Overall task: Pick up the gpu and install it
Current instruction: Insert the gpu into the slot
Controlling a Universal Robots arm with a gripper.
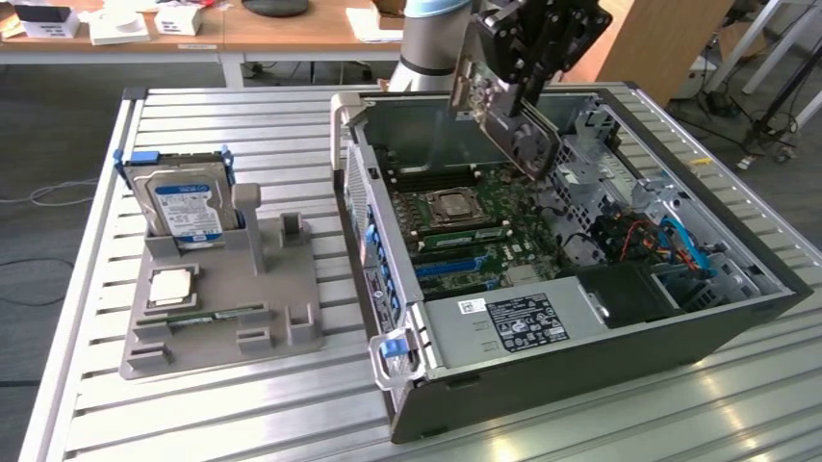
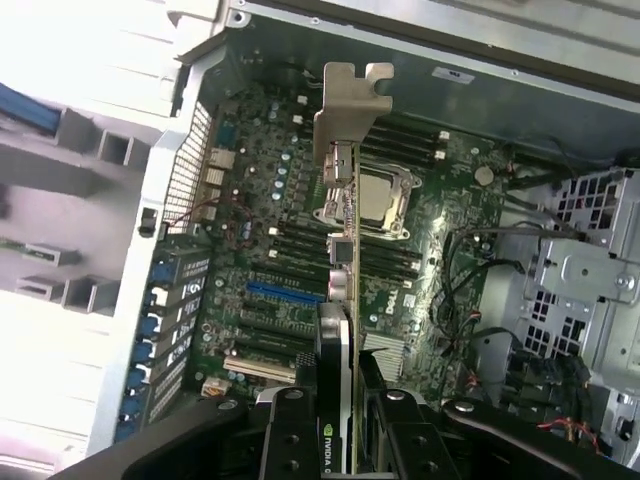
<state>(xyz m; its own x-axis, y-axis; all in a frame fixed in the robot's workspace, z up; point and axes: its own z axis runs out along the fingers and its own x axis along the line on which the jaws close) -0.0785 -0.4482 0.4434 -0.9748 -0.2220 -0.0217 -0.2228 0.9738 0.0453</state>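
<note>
One hand (image 2: 341, 415) tight around one gpu (image 2: 343, 190); one open computer case (image 1: 578, 371) below

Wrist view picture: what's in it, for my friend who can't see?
The pincer holds the gpu edge-on above the green motherboard inside the open computer case. Its silver bracket is at the end nearest the top of the picture.

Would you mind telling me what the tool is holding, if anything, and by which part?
The tool holds the gpu, clamped across its faces near the middle of its long edge.
</note>
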